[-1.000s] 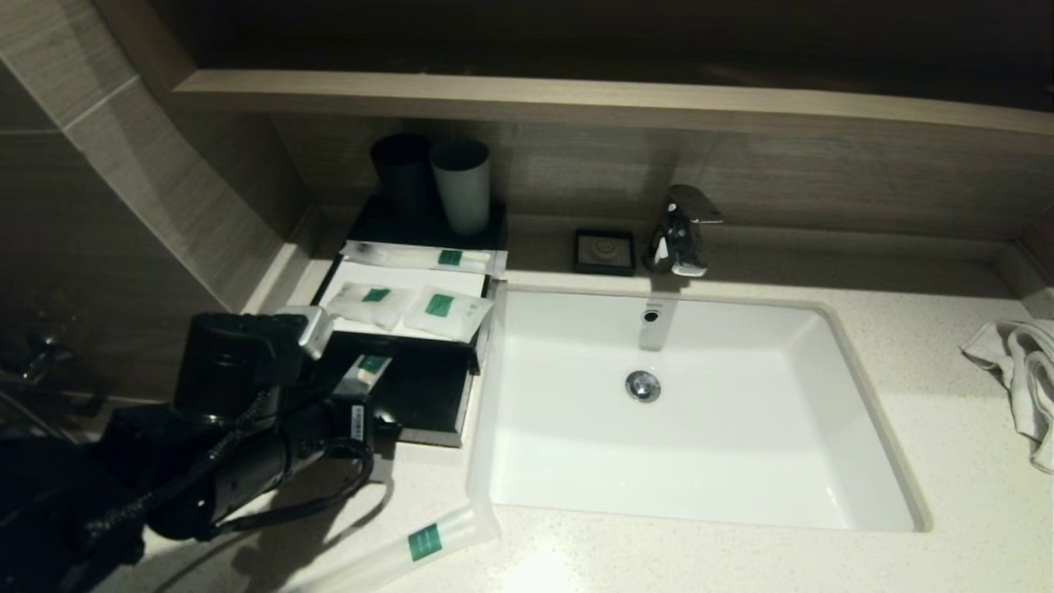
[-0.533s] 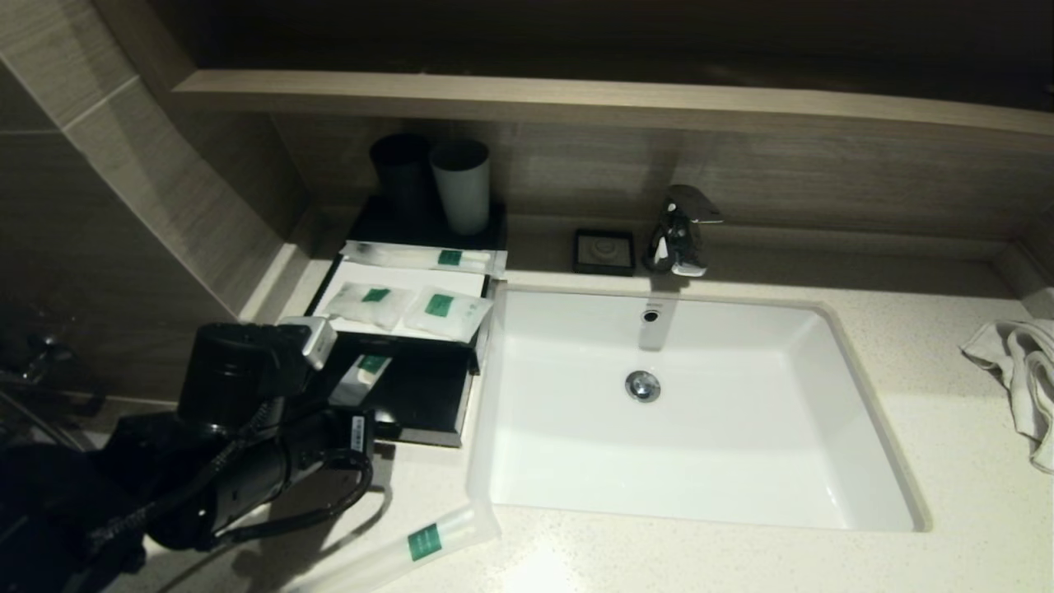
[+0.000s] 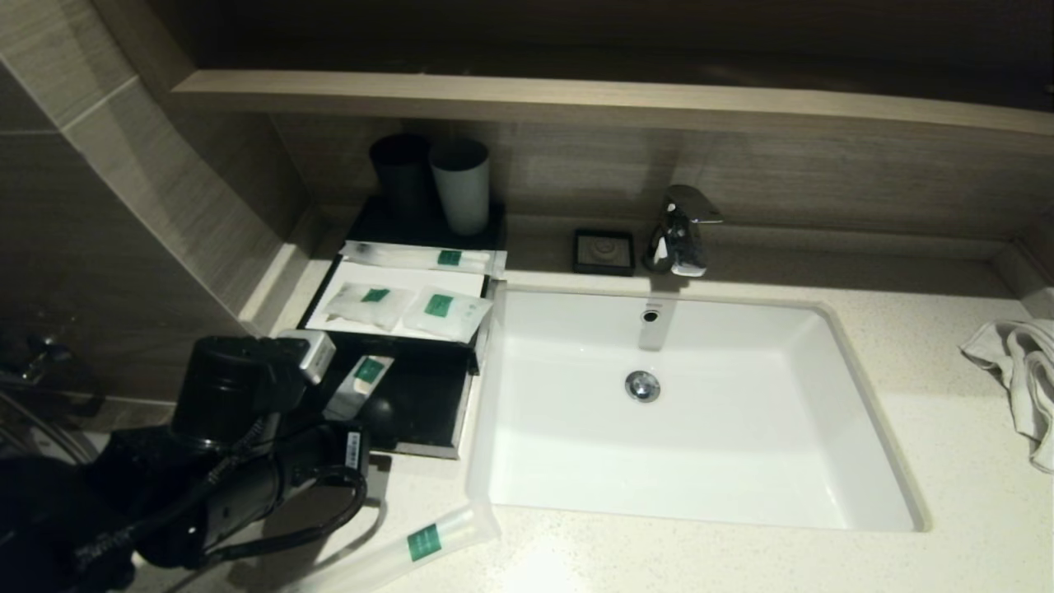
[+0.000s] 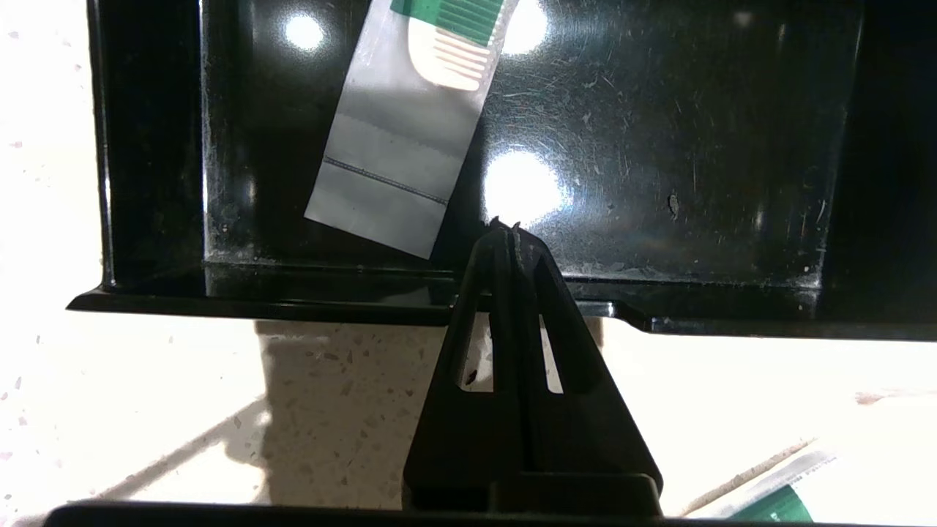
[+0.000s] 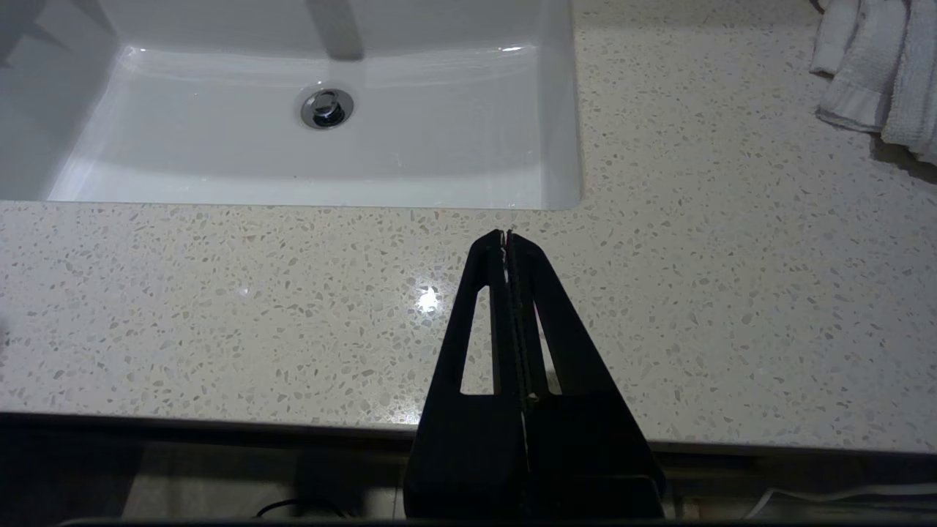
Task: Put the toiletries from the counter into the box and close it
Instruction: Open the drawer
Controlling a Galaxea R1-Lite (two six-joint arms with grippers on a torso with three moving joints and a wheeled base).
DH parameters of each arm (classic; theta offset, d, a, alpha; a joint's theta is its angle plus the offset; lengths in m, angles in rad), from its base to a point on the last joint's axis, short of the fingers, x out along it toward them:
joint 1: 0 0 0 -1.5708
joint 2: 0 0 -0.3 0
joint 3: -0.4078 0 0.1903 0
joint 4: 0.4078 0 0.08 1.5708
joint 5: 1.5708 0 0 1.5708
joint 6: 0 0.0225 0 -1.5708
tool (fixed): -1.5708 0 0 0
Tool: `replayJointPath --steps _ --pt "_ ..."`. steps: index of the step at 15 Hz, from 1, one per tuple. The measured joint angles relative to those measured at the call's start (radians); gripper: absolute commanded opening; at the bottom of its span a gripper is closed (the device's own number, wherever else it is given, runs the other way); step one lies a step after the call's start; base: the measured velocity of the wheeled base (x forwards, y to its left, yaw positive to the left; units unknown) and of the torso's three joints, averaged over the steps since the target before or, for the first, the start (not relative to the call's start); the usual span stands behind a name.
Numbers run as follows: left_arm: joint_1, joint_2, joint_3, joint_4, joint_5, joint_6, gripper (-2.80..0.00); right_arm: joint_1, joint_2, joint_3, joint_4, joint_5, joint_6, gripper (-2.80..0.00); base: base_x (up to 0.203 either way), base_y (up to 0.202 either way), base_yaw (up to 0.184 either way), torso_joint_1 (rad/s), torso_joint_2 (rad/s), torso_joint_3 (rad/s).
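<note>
The black box (image 3: 329, 280) with a white top panel stands left of the sink, its front drawer (image 3: 428, 403) pulled out. One slim packet (image 3: 356, 385) lies in the drawer, also in the left wrist view (image 4: 399, 161). Two small pouches (image 3: 368, 301) (image 3: 445, 310) lie on the white panel, and a long packet (image 3: 424, 258) lies behind them. Another long packet (image 3: 412, 545) lies on the counter (image 3: 741, 560) at the front. My left gripper (image 4: 505, 228) is shut and empty, its tips over the drawer's front wall (image 4: 329, 293). My right gripper (image 5: 506, 236) is shut and empty over the counter's front.
The white sink basin (image 3: 865, 412) fills the middle, with the faucet (image 3: 682, 231) and a small black dish (image 3: 605, 251) behind it. A black tumbler (image 3: 401, 177) and a grey tumbler (image 3: 461, 185) stand behind the box. A white towel (image 3: 1021, 379) lies at the far right.
My left arm has drawn back a little toward the counter's front. The packet in the drawer shows more, and the drawer's front edge sits slightly nearer the front.
</note>
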Motion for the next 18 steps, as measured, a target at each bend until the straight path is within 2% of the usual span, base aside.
replayJointPath --steps 7,18 --pt "-0.034 -0.034 0.021 0.024 0.002 -0.002 -2.8 0.0 0.0 0.0 0.0 0.0 0.0 -2.8 0.0 0.0 0.0 0.0 0.0 0.0" --pt "-0.033 -0.146 -0.027 0.016 0.017 -0.008 -2.8 0.0 0.0 0.0 0.0 0.0 0.0 -2.8 0.0 0.0 0.0 0.0 0.0 0.0"
